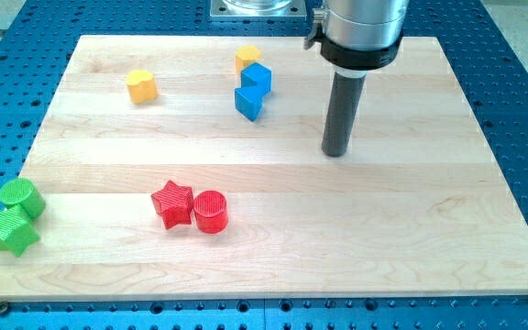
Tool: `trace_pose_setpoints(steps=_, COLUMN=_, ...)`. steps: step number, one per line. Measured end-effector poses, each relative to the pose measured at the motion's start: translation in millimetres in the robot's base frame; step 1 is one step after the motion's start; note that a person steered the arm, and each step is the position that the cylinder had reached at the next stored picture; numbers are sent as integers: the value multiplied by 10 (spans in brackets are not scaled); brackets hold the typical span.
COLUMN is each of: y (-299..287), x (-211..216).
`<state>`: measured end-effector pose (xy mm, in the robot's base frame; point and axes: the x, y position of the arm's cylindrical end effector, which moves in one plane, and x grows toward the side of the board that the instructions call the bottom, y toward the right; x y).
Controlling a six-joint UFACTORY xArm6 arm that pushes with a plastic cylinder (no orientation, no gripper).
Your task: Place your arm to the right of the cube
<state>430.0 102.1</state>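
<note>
My rod comes down from the view's top right of centre, and my tip (336, 152) rests on the wooden board. Two blue blocks touch each other to its left: a blue cube (257, 78) and, just below it, a second blue block (248, 102) of angular shape. My tip is well to the right of both, a little lower in the view, with a clear gap between. A yellow block (247, 58) sits right behind the blue cube.
A yellow block (141, 86) lies at the upper left. A red star (172, 203) and a red cylinder (211, 212) touch at the lower middle. A green cylinder (21, 197) and a green star (10, 231) sit at the board's (411, 238) left edge.
</note>
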Motion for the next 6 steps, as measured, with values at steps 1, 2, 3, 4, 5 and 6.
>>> trace_pose_setpoints(steps=1, y=26, x=-216)
trace_pose_setpoints(steps=2, y=-256, x=-362)
trace_pose_setpoints(steps=3, y=-220, x=-732)
trace_pose_setpoints(steps=4, y=-220, x=-1287)
trace_pose_setpoints(steps=5, y=-401, x=-1381)
trace_pose_setpoints(steps=6, y=-613, x=-1305)
